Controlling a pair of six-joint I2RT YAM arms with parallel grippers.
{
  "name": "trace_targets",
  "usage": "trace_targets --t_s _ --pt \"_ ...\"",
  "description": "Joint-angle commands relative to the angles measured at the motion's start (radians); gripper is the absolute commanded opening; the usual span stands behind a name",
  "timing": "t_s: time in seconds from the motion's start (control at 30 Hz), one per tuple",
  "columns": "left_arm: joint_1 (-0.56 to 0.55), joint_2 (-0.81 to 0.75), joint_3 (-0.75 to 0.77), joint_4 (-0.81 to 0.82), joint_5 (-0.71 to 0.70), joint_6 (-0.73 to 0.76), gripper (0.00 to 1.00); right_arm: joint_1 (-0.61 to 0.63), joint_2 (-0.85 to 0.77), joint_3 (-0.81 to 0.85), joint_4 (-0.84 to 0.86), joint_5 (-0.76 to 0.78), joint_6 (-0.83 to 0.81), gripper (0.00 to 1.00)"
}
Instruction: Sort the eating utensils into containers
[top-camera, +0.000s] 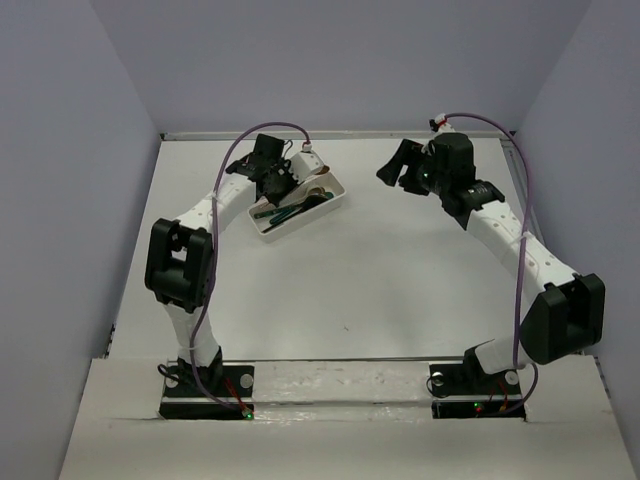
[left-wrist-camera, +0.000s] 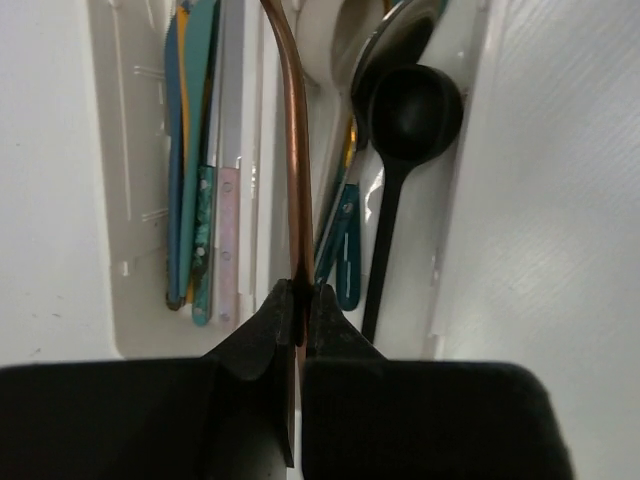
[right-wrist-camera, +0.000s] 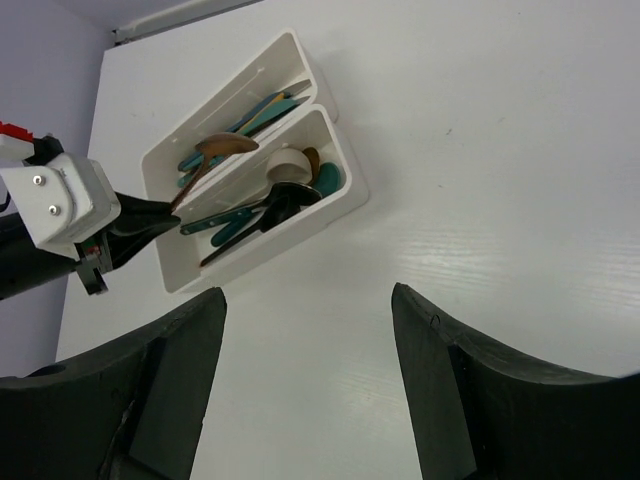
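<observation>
1. The left pincer (left-wrist-camera: 300, 300) is clamped tight on the handle end of the slim, curved copper spoon (left-wrist-camera: 296, 150). It holds the spoon above the shared wall of two long white plastic trays (left-wrist-camera: 110, 200) just left of the desk's centre.
2. Released here, the spoon could land among the teal and blue knives (left-wrist-camera: 195, 150) or straddle the wall, instead of lying beside the black spoon (left-wrist-camera: 410, 110).
3. The right wrist and top external views show the spoon's bowl, which hangs over the knife tray.
4. The right pincer (right-wrist-camera: 308, 370) gapes wide and empty above bare desk (right-wrist-camera: 500, 150).

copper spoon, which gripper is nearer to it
Left. The left gripper is shut on the copper spoon, pinching its handle above the trays. The right gripper hangs open, off to the right of the trays, touching nothing.
</observation>
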Motion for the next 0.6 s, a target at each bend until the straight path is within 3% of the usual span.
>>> trace_targets --t_s 0.0,0.47,0.53,0.57 --pt "0.004 0.009 -0.022 0.203 -0.018 0.082 0.00 0.006 -0.048 -0.008 -0.006 0.023 -0.021 0.73" --pt "0.000 0.006 -0.214 0.309 -0.027 0.115 0.01 0.006 -0.065 -0.003 -0.087 0.065 -0.044 0.75" --pt "-0.002 0.009 -0.203 0.309 -0.028 0.099 0.18 0.006 -0.065 -0.003 -0.090 0.061 -0.042 0.76" --pt "-0.002 0.009 -0.200 0.308 -0.030 0.093 0.32 0.006 -0.067 -0.002 -0.092 0.061 -0.042 0.76"
